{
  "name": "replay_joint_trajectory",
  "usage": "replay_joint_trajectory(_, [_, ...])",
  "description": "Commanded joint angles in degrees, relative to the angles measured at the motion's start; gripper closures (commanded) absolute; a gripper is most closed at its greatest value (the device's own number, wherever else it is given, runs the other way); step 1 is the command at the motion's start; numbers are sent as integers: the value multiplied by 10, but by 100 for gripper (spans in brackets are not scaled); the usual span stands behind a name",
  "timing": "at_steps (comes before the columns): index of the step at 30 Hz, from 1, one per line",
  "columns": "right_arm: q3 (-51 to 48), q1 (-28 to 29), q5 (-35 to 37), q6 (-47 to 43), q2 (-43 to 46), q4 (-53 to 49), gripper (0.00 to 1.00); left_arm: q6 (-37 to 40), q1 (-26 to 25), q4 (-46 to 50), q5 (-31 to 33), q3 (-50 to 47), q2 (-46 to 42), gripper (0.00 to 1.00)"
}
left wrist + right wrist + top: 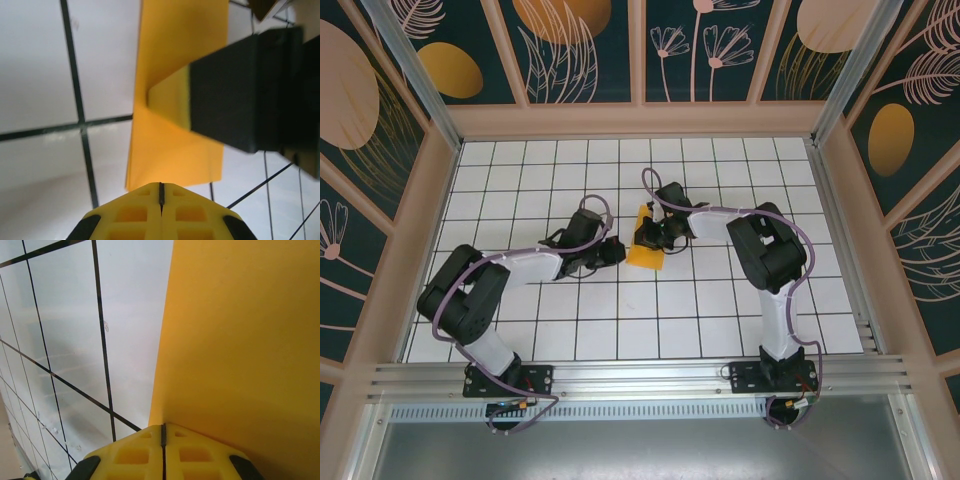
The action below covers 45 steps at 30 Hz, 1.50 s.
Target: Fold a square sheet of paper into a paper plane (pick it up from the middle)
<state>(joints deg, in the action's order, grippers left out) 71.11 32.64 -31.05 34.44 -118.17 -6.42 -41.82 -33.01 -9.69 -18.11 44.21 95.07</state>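
Pointing at the square sheet of paper from its left side, the left pincer has its yellow fingers pressed together with nothing between them. Its tips sit right at the paper's edge, and I cannot tell if they touch it. The paper is folded into a smaller orange shape and lies on the white tiled bench. On the paper's right side, the right pincer is pressed together too, and its tip rests on top of the paper.
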Motion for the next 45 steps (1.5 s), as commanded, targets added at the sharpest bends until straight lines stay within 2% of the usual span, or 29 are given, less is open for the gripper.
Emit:
replay_joint_trajectory(1, [5,-9,-5,-8,16,7,89,-16,-4,-13,2,24,27,99])
replay_joint_trajectory(4, [-10,-10,-6,6,57,31,82,-30,-3,-33,-14,33,63,99])
replay_joint_trajectory(9, [-69,-50,23,21,118,41,68,-33,-4,-49,-23,54,88,99])
replay_joint_trajectory(17, [-163,-67,63,35,193,19,56,-26,-4,-40,-12,109,135,99])
replay_joint_trajectory(27, [-201,-64,75,55,216,8,53,-17,-4,7,31,172,194,99])
replay_joint_trajectory(33, [-201,-48,83,76,220,-14,54,-84,-8,27,79,91,154,100])
replay_joint_trajectory(41, [-198,-16,100,92,234,-51,54,-187,-56,58,165,15,84,100])
replay_joint_trajectory(45, [-188,13,102,86,220,-73,54,-196,-58,44,162,14,78,100])
